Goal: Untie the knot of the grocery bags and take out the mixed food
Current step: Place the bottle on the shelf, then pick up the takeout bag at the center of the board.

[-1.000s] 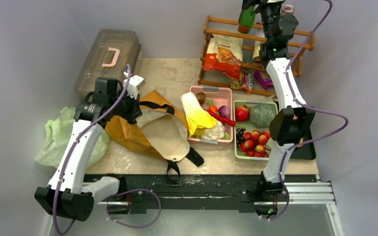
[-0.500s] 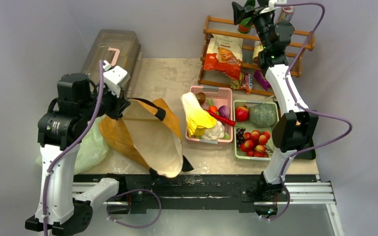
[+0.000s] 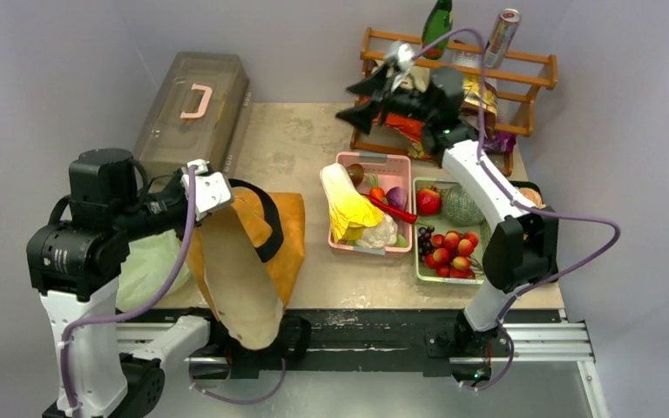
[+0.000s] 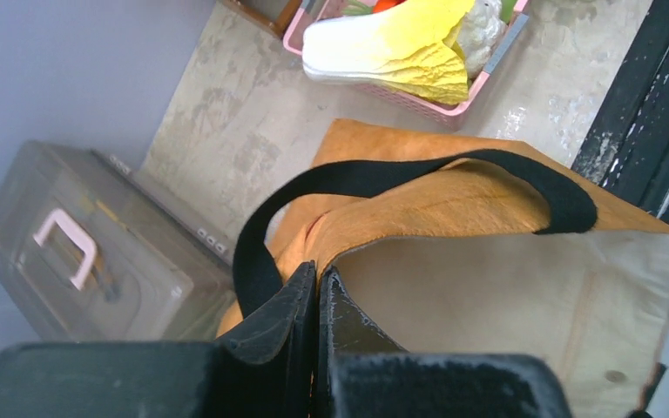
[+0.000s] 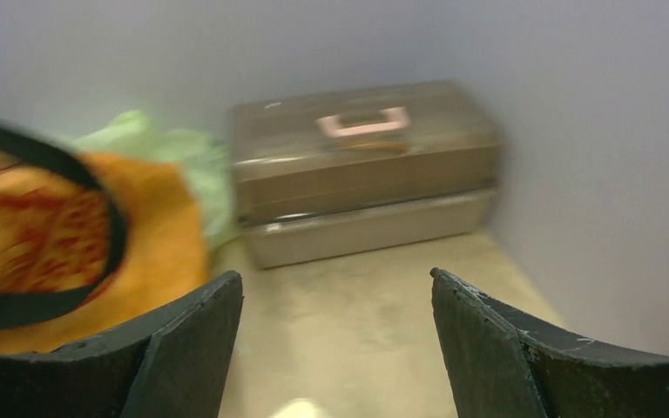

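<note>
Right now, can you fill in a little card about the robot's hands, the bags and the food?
left gripper: shut on the tote rim, tote hanging from it
right gripper: open, empty, in the air
green plastic bag: crumpled, left of the tote
pink basket: cabbage, chilli
green tray: grapes, melon

- Pale-green plastic bag (image 3: 144, 277): mostly covered by the left arm (image 3: 87, 248) and the tote (image 3: 253, 252); its knot cannot be made out.
- Tote: interior concealed in the top view; right side cut off in the left wrist view.
- Right wrist view: tote and green bag smeared by blur, print unreadable.
- Chip bags (image 3: 408, 132): largely masked by the right pincer (image 3: 354, 102).
- Melon (image 3: 455, 209): partly hidden behind the right arm (image 3: 488, 187).
</note>
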Available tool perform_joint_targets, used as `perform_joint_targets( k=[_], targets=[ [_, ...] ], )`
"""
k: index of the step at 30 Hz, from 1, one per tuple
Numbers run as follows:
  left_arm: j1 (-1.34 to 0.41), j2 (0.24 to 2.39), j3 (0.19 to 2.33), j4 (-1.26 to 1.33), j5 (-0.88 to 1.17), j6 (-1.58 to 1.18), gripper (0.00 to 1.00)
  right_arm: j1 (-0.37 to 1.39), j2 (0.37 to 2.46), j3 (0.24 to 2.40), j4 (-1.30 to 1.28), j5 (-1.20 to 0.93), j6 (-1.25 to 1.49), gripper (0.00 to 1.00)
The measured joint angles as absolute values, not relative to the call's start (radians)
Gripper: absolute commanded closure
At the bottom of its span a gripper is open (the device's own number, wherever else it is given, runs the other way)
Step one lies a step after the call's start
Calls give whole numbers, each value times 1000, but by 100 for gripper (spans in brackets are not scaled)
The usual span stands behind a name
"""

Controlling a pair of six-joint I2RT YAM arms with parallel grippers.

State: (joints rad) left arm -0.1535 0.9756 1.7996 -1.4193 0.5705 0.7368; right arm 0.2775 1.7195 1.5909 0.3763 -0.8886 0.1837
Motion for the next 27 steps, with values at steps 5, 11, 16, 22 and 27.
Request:
perform_joint_targets(
  k=[5,11,16,22,27],
  targets=[
    [-152,1082,1889,-1452,630,855,100,492,1705,1525,230,-1028,60,18],
    [-63,1089,1755,-1280,706,763,100,626,1711,1531,55,-1118,-78,8],
    [-11,1069,1613,-1142,783,715,100,704,1724,1555,-95,-1118,-260,14],
    [27,1151,1630,-1035,895,606,100,865,1900,1713,-95,-1085,-304,24],
    [38,1230,1682,-1069,966,590,100,928,1943,1736,-54,-953,-286,60]
  ],
)
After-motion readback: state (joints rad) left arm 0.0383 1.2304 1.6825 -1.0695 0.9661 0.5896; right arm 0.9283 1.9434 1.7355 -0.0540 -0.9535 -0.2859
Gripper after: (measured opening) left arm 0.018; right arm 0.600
